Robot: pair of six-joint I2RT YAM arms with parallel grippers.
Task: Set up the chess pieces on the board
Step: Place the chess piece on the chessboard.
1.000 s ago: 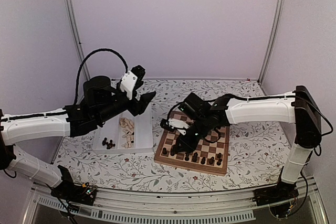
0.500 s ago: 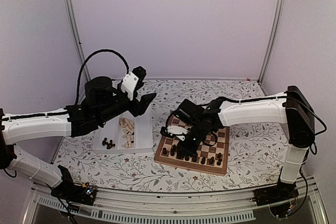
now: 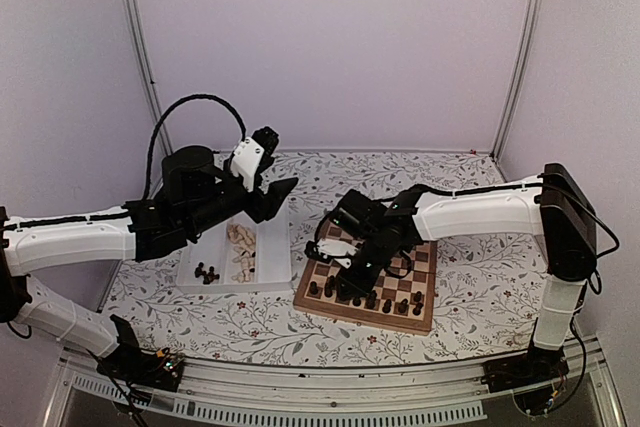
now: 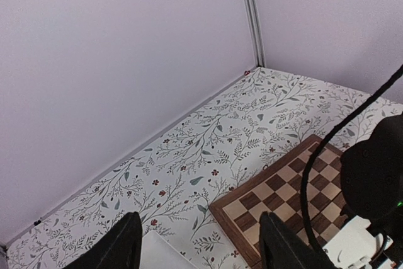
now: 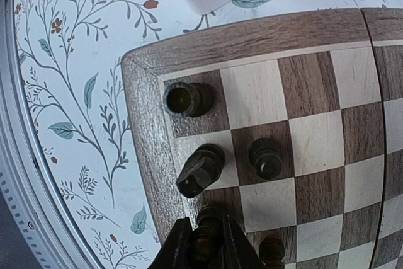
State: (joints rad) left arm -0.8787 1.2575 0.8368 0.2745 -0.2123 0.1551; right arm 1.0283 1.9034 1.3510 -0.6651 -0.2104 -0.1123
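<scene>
Right arm (image 3: 480, 209) lowered | jaws pinch dark piece (image 5: 206, 234) | floral cloth (image 3: 480, 277) | lilac walls (image 3: 330, 47)

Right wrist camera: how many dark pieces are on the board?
5: rook on the corner square, knight on the next edge square, pawn inboard of it, one piece between the right tool's fingers, second pawn beside that. Others may hide beneath the tool.

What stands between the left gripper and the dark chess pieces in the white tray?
The light chess pieces and a tray divider do. The left gripper hangs open over the far end of the white tray; the dark chess pieces lie uncovered in its left compartment.
</scene>
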